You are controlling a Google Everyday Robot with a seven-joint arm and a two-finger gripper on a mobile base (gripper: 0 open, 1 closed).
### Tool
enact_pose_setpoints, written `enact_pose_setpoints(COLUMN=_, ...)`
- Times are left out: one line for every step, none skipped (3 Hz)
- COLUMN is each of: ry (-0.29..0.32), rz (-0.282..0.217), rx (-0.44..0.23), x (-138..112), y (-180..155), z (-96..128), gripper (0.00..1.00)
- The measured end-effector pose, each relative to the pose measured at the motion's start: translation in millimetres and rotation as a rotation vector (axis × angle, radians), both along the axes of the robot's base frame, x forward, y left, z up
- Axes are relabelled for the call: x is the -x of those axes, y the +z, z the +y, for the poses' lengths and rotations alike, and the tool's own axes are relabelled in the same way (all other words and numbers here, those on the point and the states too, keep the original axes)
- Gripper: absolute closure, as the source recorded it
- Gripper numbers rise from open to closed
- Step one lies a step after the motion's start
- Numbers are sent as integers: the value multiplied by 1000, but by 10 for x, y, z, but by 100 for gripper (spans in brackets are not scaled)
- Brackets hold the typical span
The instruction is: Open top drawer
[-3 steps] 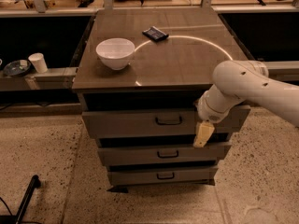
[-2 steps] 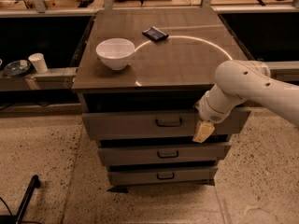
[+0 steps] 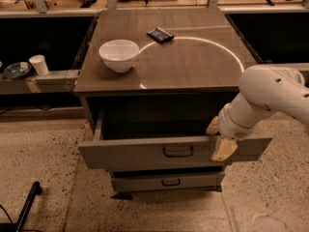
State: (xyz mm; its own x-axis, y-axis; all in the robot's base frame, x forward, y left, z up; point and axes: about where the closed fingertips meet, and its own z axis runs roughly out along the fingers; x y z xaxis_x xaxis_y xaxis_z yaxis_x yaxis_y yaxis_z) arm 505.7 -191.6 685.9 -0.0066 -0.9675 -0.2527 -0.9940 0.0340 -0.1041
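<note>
The top drawer of the grey cabinet stands pulled out toward me, its dark inside showing behind the flat front. Its small dark loop handle is at the middle of the front. My gripper is at the right part of the drawer front, right of the handle. One tan finger sits behind the front's top edge and the other hangs in front of it, so they clamp the panel. My white arm reaches in from the right.
A narrower drawer below is closed. On the cabinet top stand a white bowl and a dark packet. A low shelf at left holds a white cup and a dark dish. A black pole lies on the floor at lower left.
The top drawer has slid out toward me, and the gripper has moved with it, forward and down in the view. The bowl and packet have not shifted on the top.
</note>
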Motion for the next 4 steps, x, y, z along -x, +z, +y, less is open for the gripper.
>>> enact_pose_setpoints(ry=50, rz=42, rx=15, x=431, y=145, z=-73, gripper=39)
enact_pose_setpoints(ry=94, rz=94, rx=37, x=925, y=299, z=-144, gripper=41)
enact_pose_setpoints(ry=102, rz=138, rx=35, x=1325, y=410, z=-198, gripper=37)
enact_pose_setpoints(ry=87, rz=119, rx=13, x=1324, y=503, z=-173, gripper=14)
